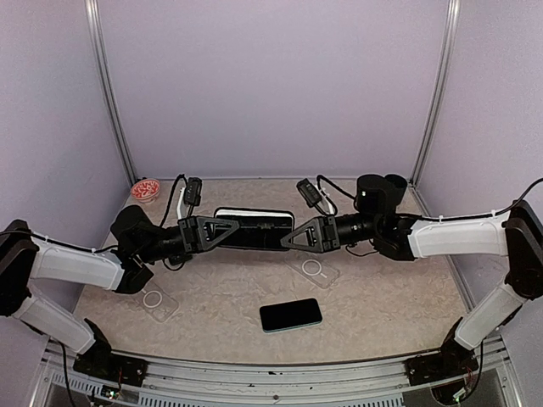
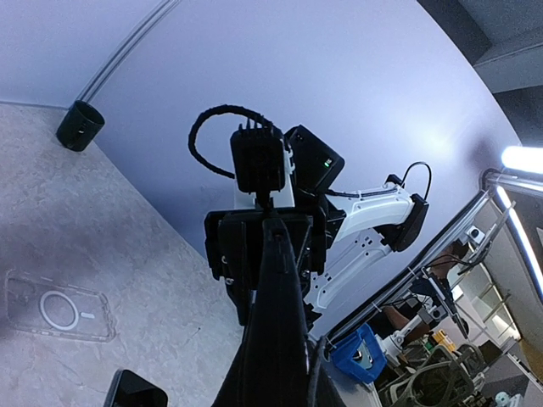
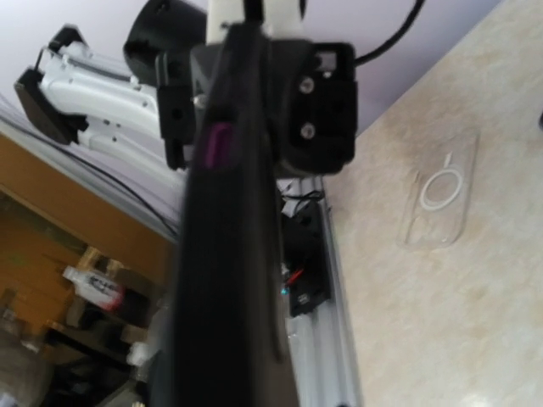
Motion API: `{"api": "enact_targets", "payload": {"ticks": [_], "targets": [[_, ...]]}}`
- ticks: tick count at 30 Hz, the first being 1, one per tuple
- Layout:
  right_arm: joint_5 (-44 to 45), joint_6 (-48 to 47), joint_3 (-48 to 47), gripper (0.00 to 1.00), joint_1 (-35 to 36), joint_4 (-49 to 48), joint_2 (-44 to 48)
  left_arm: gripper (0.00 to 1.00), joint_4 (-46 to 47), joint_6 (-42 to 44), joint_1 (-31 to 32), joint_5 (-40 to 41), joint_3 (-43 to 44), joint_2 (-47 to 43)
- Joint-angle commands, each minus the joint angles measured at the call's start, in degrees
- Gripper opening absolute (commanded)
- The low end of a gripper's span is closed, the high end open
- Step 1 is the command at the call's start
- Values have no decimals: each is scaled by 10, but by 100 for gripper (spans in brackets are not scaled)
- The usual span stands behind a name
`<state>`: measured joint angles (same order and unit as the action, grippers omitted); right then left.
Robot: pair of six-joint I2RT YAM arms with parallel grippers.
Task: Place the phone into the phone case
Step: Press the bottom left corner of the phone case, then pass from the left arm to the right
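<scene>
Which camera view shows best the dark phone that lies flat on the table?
The top external view: the whole phone lies flat and uncovered on the table. The left wrist view catches only one dark corner of it at the bottom edge. The right wrist view does not show it.

The top camera looks down on the black slab (image 1: pixel 250 229) from above and behind, well back. Each wrist camera sights closely along that slab's edge toward the opposite arm (image 2: pixel 373 210) (image 3: pixel 110 93); all three share it.
</scene>
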<state>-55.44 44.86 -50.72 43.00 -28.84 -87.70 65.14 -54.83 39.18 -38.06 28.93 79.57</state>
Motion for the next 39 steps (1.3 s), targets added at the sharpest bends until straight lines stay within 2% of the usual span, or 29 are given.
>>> {"api": "enact_targets", "payload": {"ticks": [1, 3, 4, 8, 13, 16, 18, 24, 29, 33, 38, 39], "targets": [[-13, 7, 1, 15, 8, -25, -14, 0, 52, 2, -4, 7, -1, -3], [-13, 10, 3, 2, 9, -29, -15, 0, 49, 4, -4, 9, -4, -6], [-12, 10, 3, 0, 9, -28, -16, 0, 48, 5, -4, 10, -5, -6], [-1, 0, -3, 0, 9, -9, -13, 0, 47, 6, -4, 13, -8, -9], [41, -40, -20, 0, 12, 68, 0, 0, 32, 15, -4, 22, -11, -14], [67, -37, -23, 21, 11, 98, 9, 0, 13, 31, -3, 24, -10, -20], [63, -16, -21, 28, 12, 91, 10, 0, 4, 42, 1, 18, -8, -21], [30, 54, -12, 34, 12, 11, 5, 0, -7, 60, 13, 7, -5, -18], [37, 49, -18, 34, 12, 12, 7, 0, -6, 59, 17, 1, -5, -14], [23, 56, -16, 27, 13, -8, -3, 0, -11, 53, 19, -8, 2, -8], [-18, 98, 5, 0, 16, -93, -21, 0, -26, 51, 22, -11, 13, 3], [-22, 108, 9, 0, 16, -108, -24, 0, -26, 50, 22, -7, 12, 4]]}}
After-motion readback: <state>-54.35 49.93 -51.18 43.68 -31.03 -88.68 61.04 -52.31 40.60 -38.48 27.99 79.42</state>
